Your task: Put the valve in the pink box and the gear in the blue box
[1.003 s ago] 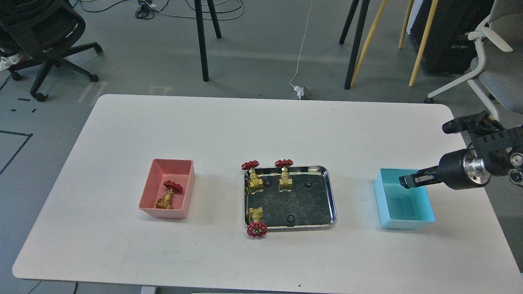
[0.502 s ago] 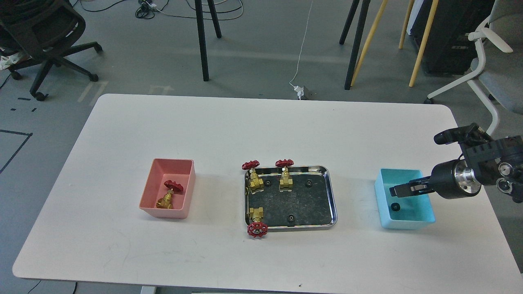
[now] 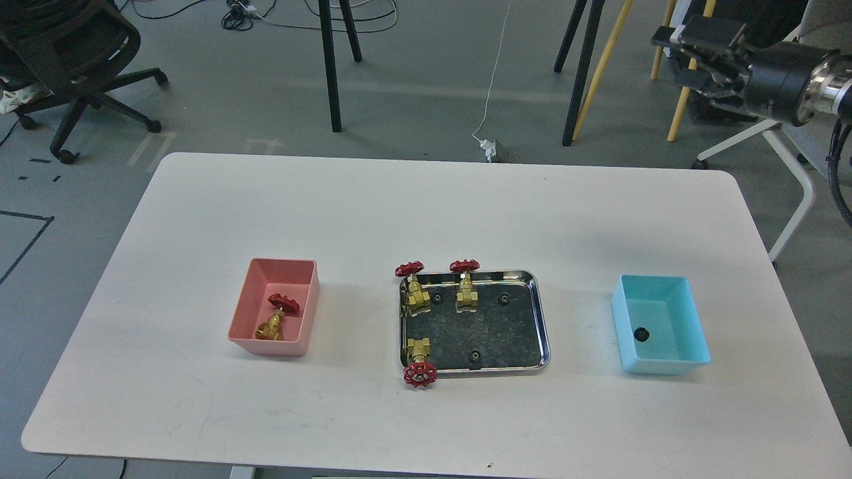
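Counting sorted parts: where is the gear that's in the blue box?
In the head view, the gear lies on the floor of the blue box at table right, near its left wall.

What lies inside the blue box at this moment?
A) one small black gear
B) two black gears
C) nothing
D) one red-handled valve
A: a single small black gear rests on the floor of the blue box, near its left wall; no valve is in it.
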`<state>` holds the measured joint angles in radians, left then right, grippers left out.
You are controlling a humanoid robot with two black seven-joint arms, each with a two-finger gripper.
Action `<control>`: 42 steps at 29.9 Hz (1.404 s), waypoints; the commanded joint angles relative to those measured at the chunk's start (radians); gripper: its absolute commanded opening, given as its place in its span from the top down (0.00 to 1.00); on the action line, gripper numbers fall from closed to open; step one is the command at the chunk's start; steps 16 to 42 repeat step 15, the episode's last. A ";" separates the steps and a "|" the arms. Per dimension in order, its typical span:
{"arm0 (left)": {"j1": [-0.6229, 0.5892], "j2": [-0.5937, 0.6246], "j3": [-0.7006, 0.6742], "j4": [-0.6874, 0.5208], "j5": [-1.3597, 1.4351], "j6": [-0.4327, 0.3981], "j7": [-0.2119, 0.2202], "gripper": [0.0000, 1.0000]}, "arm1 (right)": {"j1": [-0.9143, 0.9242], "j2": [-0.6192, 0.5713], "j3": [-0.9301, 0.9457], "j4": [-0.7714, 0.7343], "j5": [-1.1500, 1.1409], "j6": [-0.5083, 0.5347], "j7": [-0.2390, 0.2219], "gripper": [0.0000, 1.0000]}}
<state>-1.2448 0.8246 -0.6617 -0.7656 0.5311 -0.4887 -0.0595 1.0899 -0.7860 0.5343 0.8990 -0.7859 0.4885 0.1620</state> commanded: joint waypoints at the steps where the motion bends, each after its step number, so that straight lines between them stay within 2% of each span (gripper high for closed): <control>1: -0.004 -0.067 0.005 -0.001 0.070 0.000 -0.002 0.04 | 0.030 0.036 0.030 -0.095 0.221 -0.016 -0.077 0.07; 3: -0.007 -0.107 0.005 -0.001 0.092 0.000 0.003 0.04 | 0.048 0.082 0.026 -0.106 0.316 -0.143 -0.125 0.08; 5: -0.007 -0.142 0.004 -0.001 0.096 0.002 0.004 0.04 | 0.054 0.135 0.019 -0.106 0.358 -0.316 -0.169 0.08; 7: -0.011 -0.162 0.005 0.000 0.096 0.035 0.009 0.04 | 0.061 0.189 0.019 -0.117 0.366 -0.454 -0.208 0.08; 10: -0.022 -0.205 0.010 0.000 0.099 0.079 0.010 0.04 | 0.081 0.276 0.015 -0.201 0.364 -0.550 -0.260 0.06; 13: -0.022 -0.237 0.020 0.000 0.099 0.082 0.023 0.04 | 0.087 0.336 0.032 -0.215 0.372 -0.558 -0.254 0.03; 42: -0.021 -0.252 0.033 0.000 0.099 0.082 0.027 0.04 | 0.085 0.332 0.033 -0.200 0.372 -0.550 -0.251 0.02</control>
